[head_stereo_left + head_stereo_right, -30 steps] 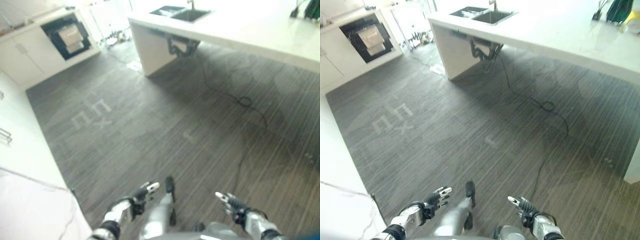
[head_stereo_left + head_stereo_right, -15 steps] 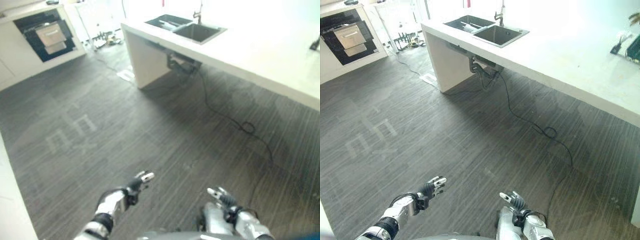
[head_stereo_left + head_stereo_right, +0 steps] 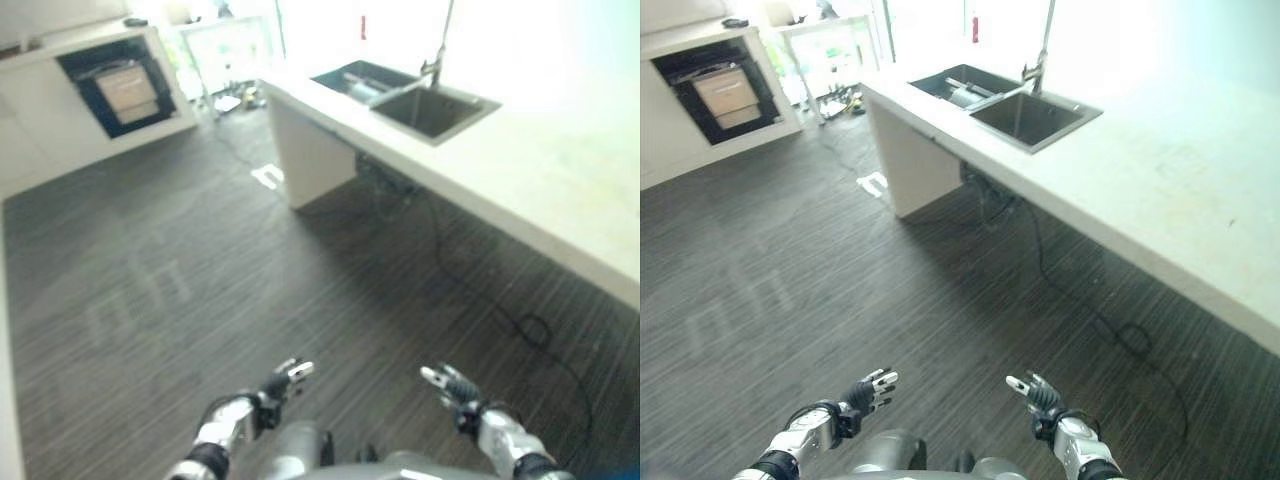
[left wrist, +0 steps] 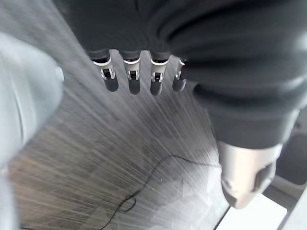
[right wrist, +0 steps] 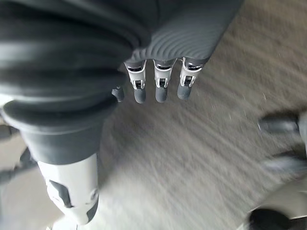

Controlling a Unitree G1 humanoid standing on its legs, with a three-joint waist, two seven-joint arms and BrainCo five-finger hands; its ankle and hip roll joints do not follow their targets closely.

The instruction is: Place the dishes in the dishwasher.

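No readable text, label, brand or number anywhere. Pale angular markings on the dark floor (image 3: 735, 310) at about 9 o'clock, resembling blocky characters, too faint to read as letters or digits.

Dark striped floor (image 3: 840, 290) spreads below me out to 12 o'clock. White counter (image 3: 1160, 190) runs from 12 toward 3 o'clock, standing on the floor by a white panel (image 3: 910, 160) at its 12 o'clock end. Double sink (image 3: 1010, 105) set into the counter top, with a tap (image 3: 1040, 55) just behind it. Small white scrap (image 3: 872, 184) lies on the floor just beside the panel. At 11 o'clock, white cabinets (image 3: 680, 150) stand on the floor.
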